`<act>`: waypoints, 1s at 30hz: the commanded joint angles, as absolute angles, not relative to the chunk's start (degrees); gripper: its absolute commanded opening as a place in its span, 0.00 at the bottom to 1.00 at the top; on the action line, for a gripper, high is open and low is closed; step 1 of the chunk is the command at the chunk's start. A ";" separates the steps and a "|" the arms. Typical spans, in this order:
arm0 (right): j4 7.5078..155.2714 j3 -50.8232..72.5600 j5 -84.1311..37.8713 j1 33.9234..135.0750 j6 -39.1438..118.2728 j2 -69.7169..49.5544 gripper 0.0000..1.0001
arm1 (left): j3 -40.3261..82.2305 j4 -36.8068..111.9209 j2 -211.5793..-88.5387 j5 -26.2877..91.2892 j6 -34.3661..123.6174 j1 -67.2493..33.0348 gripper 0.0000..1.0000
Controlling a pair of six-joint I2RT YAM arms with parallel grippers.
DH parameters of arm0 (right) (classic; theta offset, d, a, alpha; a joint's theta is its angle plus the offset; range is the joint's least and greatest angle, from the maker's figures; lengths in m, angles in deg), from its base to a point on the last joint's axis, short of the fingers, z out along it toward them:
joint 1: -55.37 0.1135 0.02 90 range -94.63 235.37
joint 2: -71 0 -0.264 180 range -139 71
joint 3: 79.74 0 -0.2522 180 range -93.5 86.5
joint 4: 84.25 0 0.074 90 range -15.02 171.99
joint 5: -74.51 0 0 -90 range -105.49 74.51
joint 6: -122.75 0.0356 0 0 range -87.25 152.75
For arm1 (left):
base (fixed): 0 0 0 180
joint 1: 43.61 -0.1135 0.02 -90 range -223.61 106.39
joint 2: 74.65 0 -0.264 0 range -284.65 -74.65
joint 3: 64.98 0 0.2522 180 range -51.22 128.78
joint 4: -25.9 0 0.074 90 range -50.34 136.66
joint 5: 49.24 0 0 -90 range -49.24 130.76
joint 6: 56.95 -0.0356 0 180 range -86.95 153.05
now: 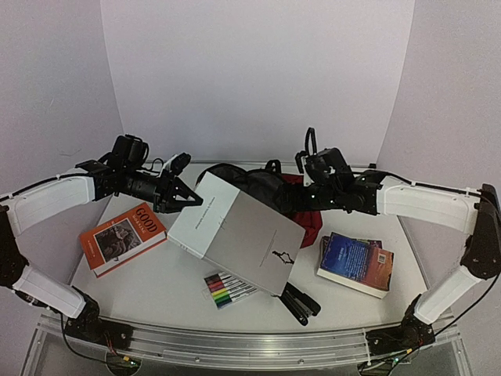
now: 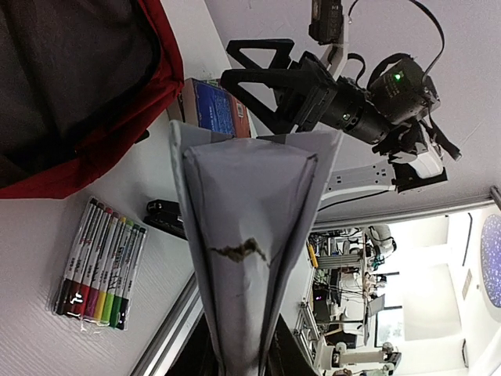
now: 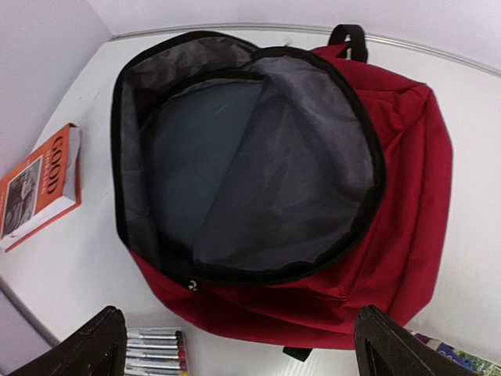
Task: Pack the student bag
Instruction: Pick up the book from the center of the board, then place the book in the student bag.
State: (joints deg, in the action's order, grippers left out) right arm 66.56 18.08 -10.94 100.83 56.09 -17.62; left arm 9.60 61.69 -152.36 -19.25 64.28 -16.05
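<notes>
The student bag (image 3: pixel 407 196) is a dark red backpack lying on the table with its main compartment wide open, showing a grey lining (image 3: pixel 258 172). In the top view the bag (image 1: pixel 311 219) is mostly hidden behind a large grey-white book (image 1: pixel 239 231). My left gripper (image 1: pixel 185 200) is shut on that book's left edge and holds it tilted above the table, just left of the bag. In the left wrist view the book (image 2: pixel 243 235) fills the middle. My right gripper (image 3: pixel 246 352) is open and empty, hovering above the bag's opening; it also shows in the top view (image 1: pixel 307 186).
An orange book (image 1: pixel 121 235) lies at the left. A blue book (image 1: pixel 356 262) lies at the right. A pack of coloured markers (image 1: pixel 228 288) and a black stapler-like object (image 1: pixel 299 304) lie near the front edge. White walls enclose the back and sides.
</notes>
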 commanded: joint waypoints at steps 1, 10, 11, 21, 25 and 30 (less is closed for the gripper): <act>64.80 14.04 0.42 100.76 58.52 -20.90 0.98 | 13.96 59.08 -150.69 -17.66 68.95 -18.80 0.08; 64.93 7.22 -0.42 96.99 58.28 -31.82 0.98 | 12.13 57.37 -149.02 -14.53 69.41 -29.83 0.08; 64.98 6.47 -0.75 96.57 58.17 -33.14 0.98 | 11.67 56.97 -148.92 -14.12 69.46 -30.59 0.08; 65.68 1.07 -4.75 93.45 58.12 -43.21 0.88 | 5.84 54.13 -146.22 -3.75 69.21 -33.96 0.09; 65.73 -0.78 -5.67 93.06 58.31 -46.92 0.79 | 2.94 50.43 -145.37 -1.00 70.82 -34.33 0.10; 65.97 -2.54 -7.32 93.00 58.42 -47.70 0.50 | 0.05 45.65 -144.96 0.37 73.87 -34.72 0.10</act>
State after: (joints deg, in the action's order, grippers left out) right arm 65.40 0.90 -5.83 93.22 58.32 -47.38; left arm 1.31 53.92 -147.40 -1.59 70.93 -34.16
